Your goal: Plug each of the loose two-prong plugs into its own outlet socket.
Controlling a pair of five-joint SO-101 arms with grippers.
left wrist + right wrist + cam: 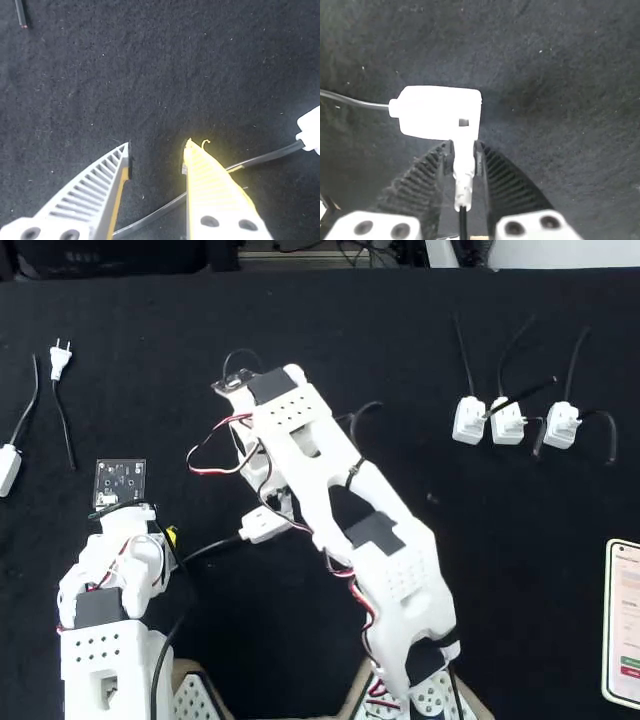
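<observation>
In the right wrist view my right gripper (464, 147) is shut on a white two-prong plug (464, 172), whose front end meets a white outlet socket (440, 117) lying on the black table. The high view shows that socket (262, 525) under the right gripper (272, 512) near the table's middle. My left gripper (157, 145) hangs open over the socket's black cable (260, 159), with the socket (312, 135) off to one side. In the high view the left gripper (165, 538) is just left of the socket. A loose plug (60, 355) lies at the far left.
Three white sockets (507, 423) with plugs and cables stand in a row at the back right. Another white socket (8, 468) lies at the left edge. A phone (625, 620) rests at the right edge. A small dark board (120, 480) sits beyond the left arm.
</observation>
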